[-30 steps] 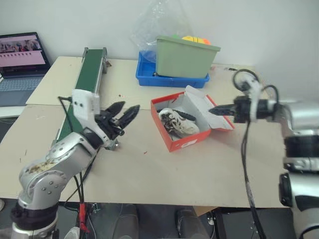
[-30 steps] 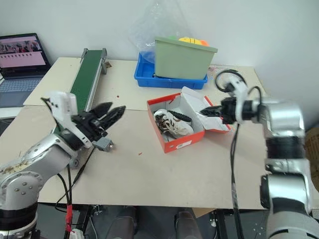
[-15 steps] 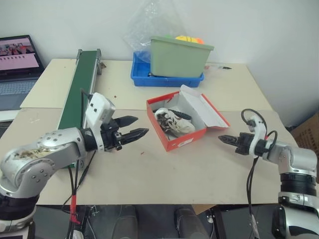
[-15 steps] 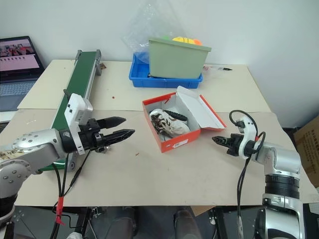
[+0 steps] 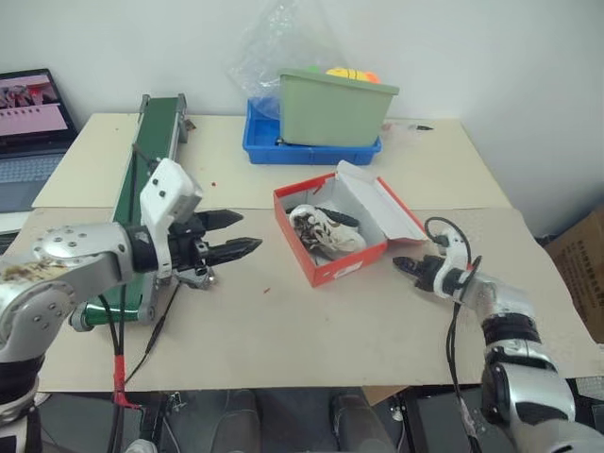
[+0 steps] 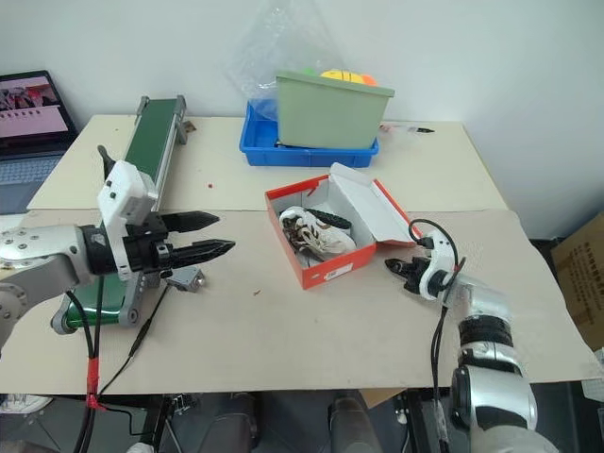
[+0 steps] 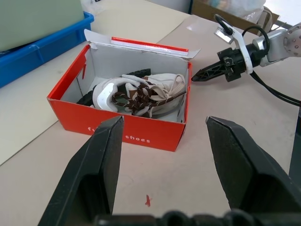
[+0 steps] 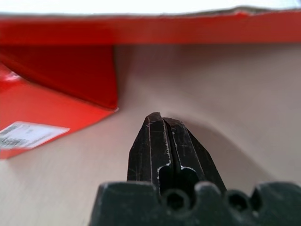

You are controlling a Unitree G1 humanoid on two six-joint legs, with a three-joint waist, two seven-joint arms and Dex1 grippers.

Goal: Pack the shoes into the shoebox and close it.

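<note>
In red cardboard shoebox (image 5: 337, 268), laced shoes (image 5: 325, 229)

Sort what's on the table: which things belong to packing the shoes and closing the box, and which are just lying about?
Belongs to the job:
- shoebox, lid open
- shoes, inside the box
- right gripper, shut, low beside the lid
- left gripper, open, holding nothing

Lying about:
- green bin
- blue tray
- conveyor belt
- laptop
- plastic bag

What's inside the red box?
The shoebox holds white shoes with dark laces, lying on its white inside. The lid is open. How many shoes there are can't be told, because they overlap and the box wall hides part.
</note>
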